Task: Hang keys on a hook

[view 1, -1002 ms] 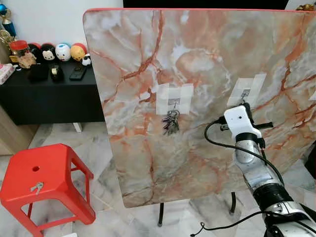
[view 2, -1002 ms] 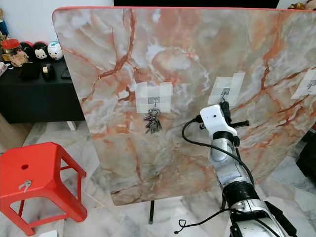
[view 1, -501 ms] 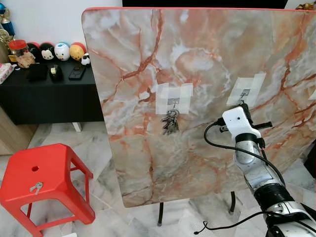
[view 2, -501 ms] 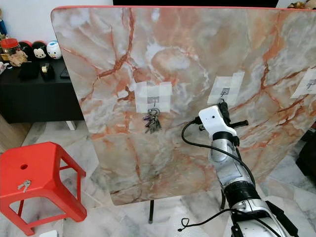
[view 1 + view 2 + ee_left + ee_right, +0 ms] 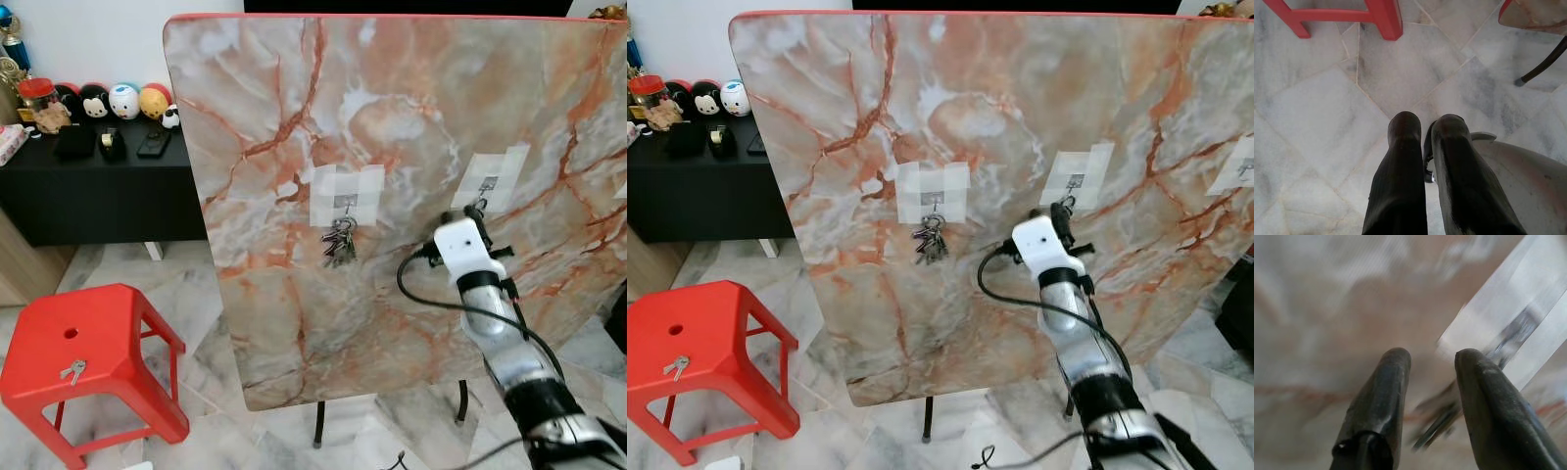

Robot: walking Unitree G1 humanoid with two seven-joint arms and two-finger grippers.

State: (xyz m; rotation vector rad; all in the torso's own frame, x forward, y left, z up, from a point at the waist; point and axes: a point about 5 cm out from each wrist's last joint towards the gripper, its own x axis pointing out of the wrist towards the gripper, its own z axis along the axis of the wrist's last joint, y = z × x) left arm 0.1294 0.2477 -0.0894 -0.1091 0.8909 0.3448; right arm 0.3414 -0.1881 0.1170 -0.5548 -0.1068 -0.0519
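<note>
A marble-patterned tabletop [image 5: 411, 117] stands tipped upright on its edge, its face toward the robot. Three taped patches on it each carry a small metal hook. From the left hook [image 5: 343, 203] a bunch of keys [image 5: 339, 242] hangs, resting against the marble. The right pincer [image 5: 1432, 382] is raised to the middle hook [image 5: 486, 183], just below it at about six o'clock; in the right wrist view its two black fingers [image 5: 1382, 396] stand a little apart, with a blurred metal key [image 5: 1437, 423] lying between them below the taped patch, though whether they actually grip it cannot be told. The left pincer [image 5: 1425, 152] hangs low over the marble floor [image 5: 1327, 122], its fingers nearly together and holding nothing. At about eight o'clock from the tabletop stands a red stool [image 5: 88, 362] with two keys lying on its seat.
</note>
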